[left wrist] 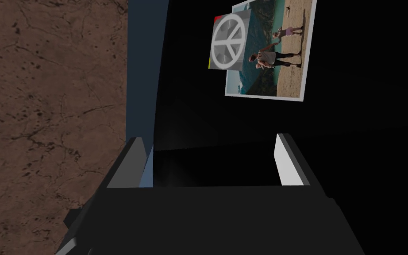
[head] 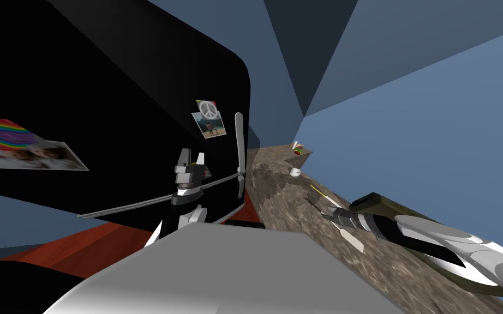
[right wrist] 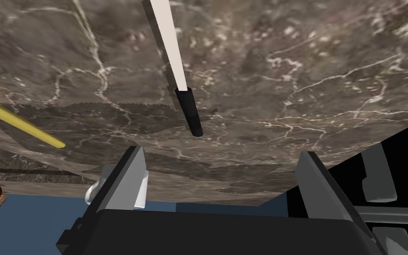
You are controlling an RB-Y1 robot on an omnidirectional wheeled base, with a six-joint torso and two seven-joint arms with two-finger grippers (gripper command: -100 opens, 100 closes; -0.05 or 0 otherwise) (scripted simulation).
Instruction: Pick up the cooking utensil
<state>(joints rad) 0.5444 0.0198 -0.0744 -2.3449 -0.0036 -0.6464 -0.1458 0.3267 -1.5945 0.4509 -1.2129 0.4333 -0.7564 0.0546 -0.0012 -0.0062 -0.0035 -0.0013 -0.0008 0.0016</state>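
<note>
One utensil (right wrist: 175, 66), a pale flat blade on a black handle, lies flat on the brown marbled bench (right wrist: 313, 66). Its handle end points toward the gap between the right fingers (right wrist: 125, 177), nearer one finger than the other. It stops just short of the tips, so nothing touches it. Those fingers are spread wide and released, holding nothing, and hang over the bench near its far edge.

A thin yellow stick (right wrist: 21, 126) lies on the bench, well apart from the utensil. A white mug (head: 295, 172) stands farther along the bench, close to the blue wall (head: 436, 125).

To the left, the left fingers (left wrist: 289, 159) are also spread and empty. They face the black fridge (head: 108, 109), where a beach photo (left wrist: 278, 53) hangs with a grey peace-sign magnet (left wrist: 227, 42) over its corner.
</note>
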